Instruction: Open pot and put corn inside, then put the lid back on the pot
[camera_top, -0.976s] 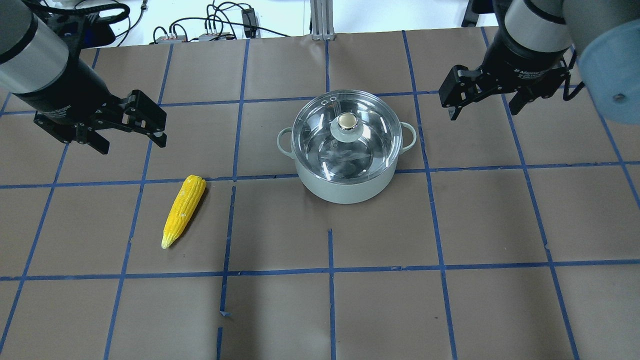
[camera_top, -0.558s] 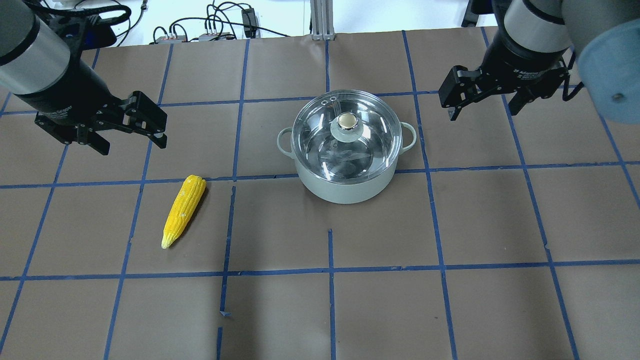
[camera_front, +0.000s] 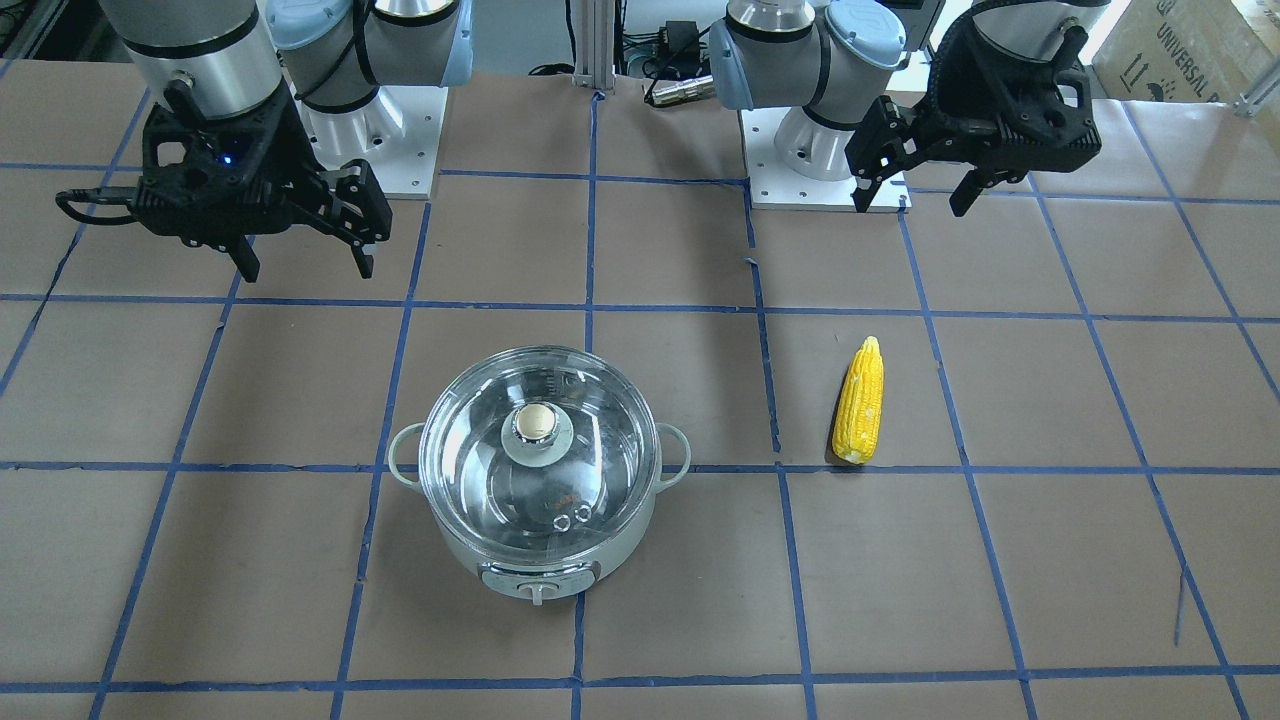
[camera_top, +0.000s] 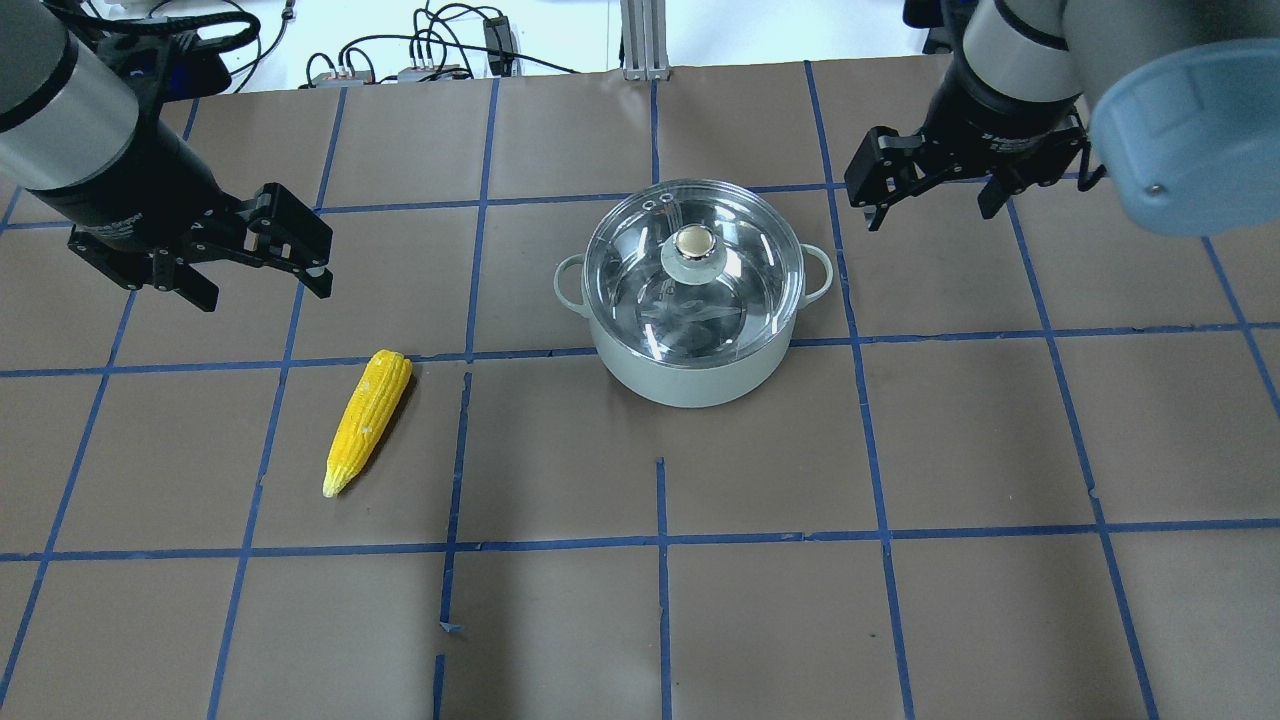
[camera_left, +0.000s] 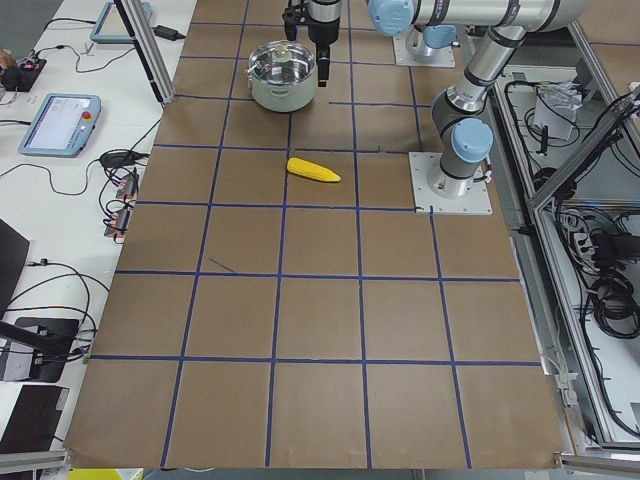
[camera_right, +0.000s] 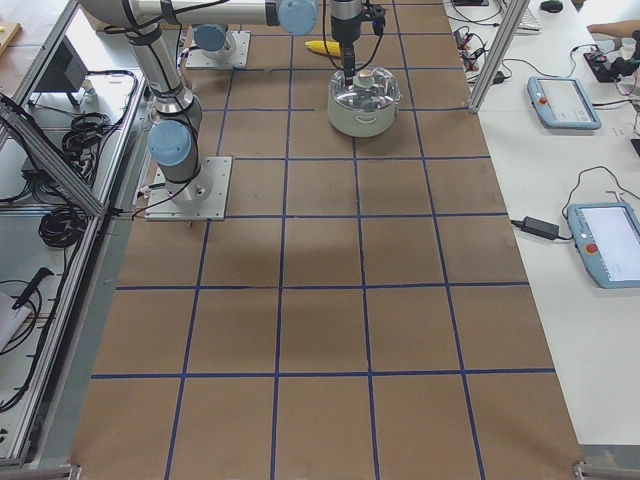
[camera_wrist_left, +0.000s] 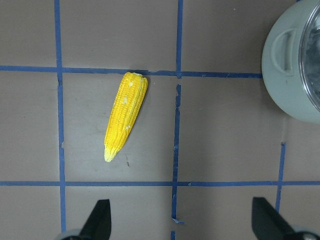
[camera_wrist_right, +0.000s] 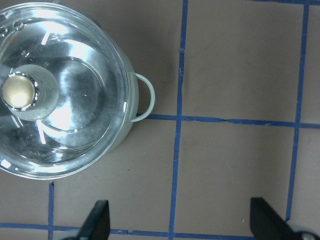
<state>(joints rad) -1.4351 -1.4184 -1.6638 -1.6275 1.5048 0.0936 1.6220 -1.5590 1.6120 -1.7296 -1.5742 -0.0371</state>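
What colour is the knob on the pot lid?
Brass-gold, on a pale base; the knob shows best in the right wrist view.

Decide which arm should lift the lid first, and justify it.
Right. The right end effector, open, hangs beside the pot, nearer the lid; the left end effector hangs near the corn.

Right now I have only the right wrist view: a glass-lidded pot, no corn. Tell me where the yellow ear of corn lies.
Observer: The yellow tapered ear of corn lies flat on the brown paper-covered table, to the robot's left of the pale mint round pot, apart from it.
Operator: Report the left gripper.
Observer: The left gripper hovers open and empty, not touching the corn.
Operator: Find the pot's dial.
Observer: The dial knob sits on the pot's side facing away from the robot's base.
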